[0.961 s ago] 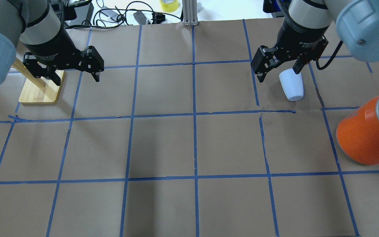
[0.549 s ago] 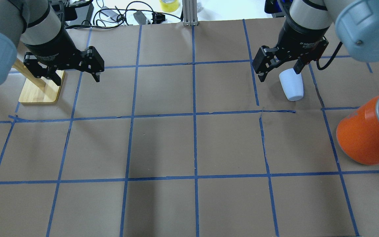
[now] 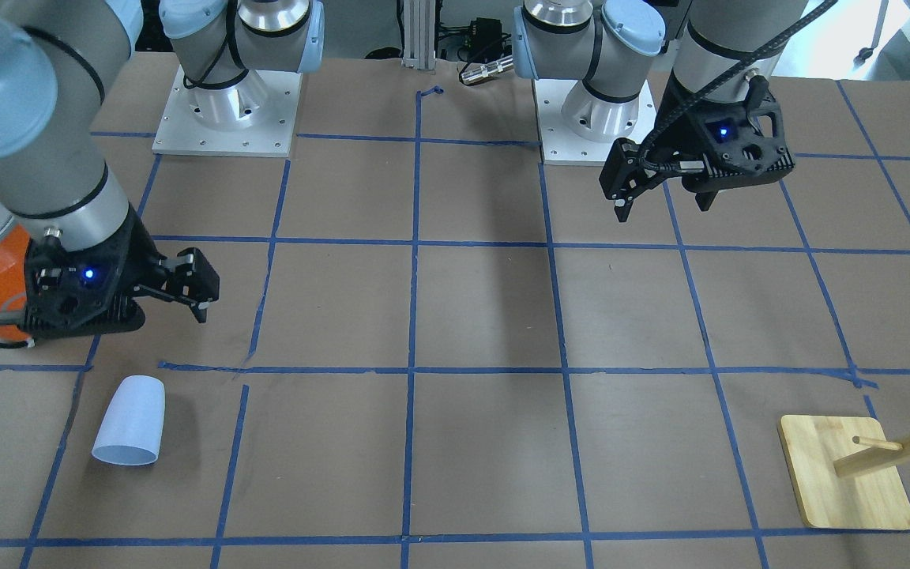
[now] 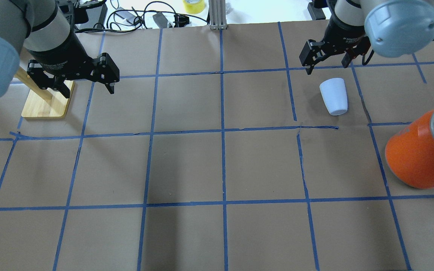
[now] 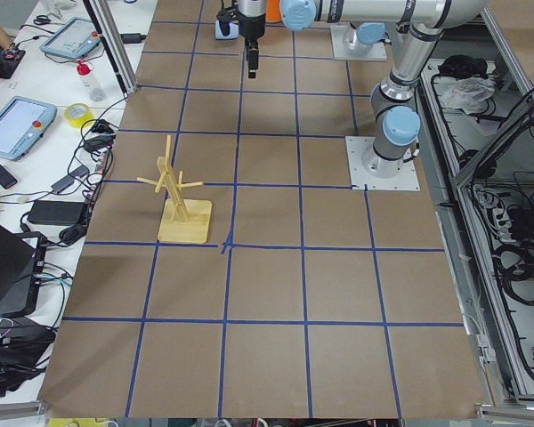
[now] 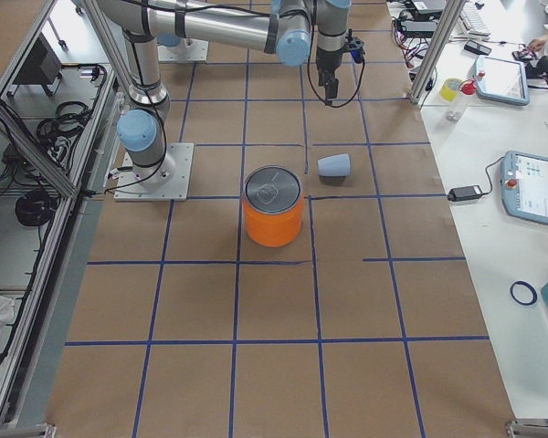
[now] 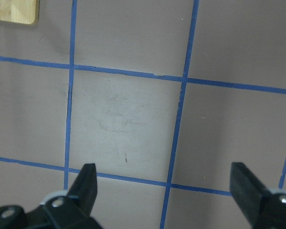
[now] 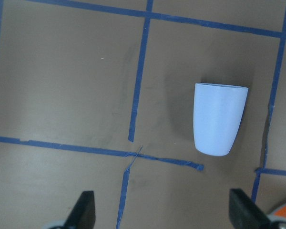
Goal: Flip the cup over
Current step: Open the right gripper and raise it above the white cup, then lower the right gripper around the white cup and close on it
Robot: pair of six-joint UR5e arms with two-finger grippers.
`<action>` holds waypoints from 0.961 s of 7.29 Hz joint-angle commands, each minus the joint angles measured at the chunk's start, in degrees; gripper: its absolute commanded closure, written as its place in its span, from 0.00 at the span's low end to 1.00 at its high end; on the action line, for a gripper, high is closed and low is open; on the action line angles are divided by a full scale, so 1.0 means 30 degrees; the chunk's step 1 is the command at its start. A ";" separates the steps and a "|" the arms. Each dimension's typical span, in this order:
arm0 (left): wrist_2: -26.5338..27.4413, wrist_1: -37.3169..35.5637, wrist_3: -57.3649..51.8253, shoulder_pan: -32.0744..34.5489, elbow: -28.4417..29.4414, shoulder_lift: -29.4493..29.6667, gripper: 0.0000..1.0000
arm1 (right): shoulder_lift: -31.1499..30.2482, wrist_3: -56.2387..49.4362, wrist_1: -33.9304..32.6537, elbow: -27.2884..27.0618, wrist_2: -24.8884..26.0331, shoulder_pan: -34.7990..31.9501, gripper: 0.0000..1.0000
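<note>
The cup [image 4: 334, 96] is laid on its side on the table [image 4: 217, 169], rim turned away from the robot. The right gripper [image 4: 327, 67] is held near it, untouching. The jaws of it and of the left gripper [image 4: 89, 90] are spread wide, and nothing is held.

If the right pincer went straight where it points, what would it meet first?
Probably the bare table, not the cup; the right pincer looks offset from it, though depth is unclear.

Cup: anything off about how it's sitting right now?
Yes. The cup lies on its side on the table, not upright, with its rim pointing away from the robot. The right gripper is open and clear of it.
</note>
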State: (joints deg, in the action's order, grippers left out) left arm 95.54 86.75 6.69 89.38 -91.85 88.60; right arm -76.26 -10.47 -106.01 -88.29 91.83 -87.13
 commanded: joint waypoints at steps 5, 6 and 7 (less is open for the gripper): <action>0.0000 0.0000 -0.0122 -0.0087 0.0000 -0.0003 0.00 | 0.4908 0.0090 -0.5060 -0.0364 0.0592 0.2294 0.00; 0.0087 0.0058 -0.0151 -0.0087 0.0000 -0.0003 0.00 | 0.5462 0.0061 -0.5382 -0.0364 0.0621 0.2410 0.00; 0.0436 0.0059 -0.0209 -0.0087 0.0000 -0.0003 0.00 | 0.5758 0.0148 -0.6081 -0.0364 0.0622 0.2412 0.00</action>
State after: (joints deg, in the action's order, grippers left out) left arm 95.96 86.86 6.23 89.13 -91.84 88.59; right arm -60.51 -10.20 -122.09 -89.35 93.65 -80.09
